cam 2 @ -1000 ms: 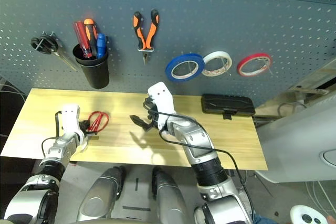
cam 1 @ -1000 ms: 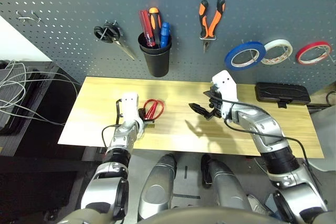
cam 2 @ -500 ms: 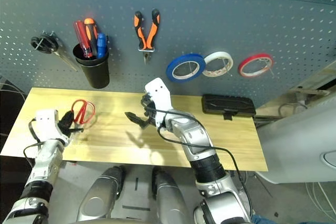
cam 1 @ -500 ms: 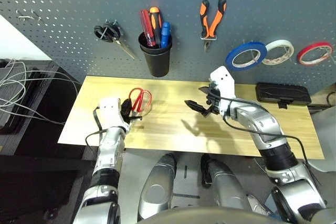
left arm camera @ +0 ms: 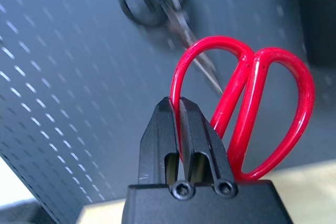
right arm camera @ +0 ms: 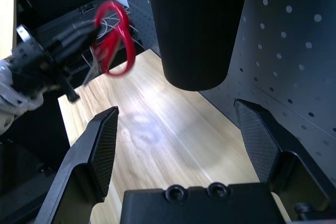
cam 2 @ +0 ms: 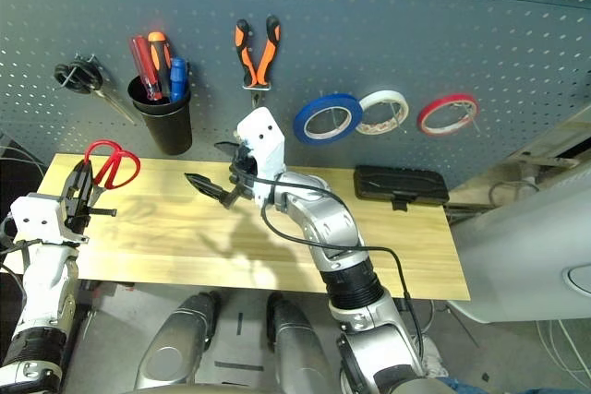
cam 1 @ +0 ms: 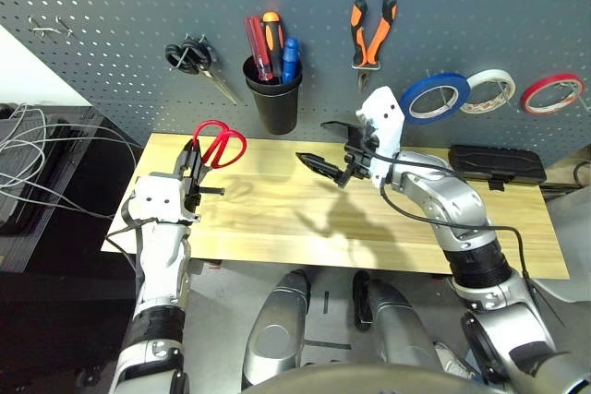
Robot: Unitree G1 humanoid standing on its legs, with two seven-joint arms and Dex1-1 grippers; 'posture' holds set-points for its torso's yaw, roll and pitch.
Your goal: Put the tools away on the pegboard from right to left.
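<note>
Now that my left gripper (cam 1: 192, 165) has lifted the red-handled scissors (cam 1: 218, 144) off the table (cam 1: 277, 228), where they lay a second ago, they hang in the air near the pegboard (cam 1: 111, 43), one handle loop pinched between the closed fingers. My right gripper (cam 1: 325, 145) has risen too and drifted left, jaws wide apart and empty. With the blue tape ring (cam 1: 431, 97), pliers (cam 1: 372, 30) and blue-handled screwdriver (cam 1: 290, 59) already up, I judge the scissors the last tool to hang.
</note>
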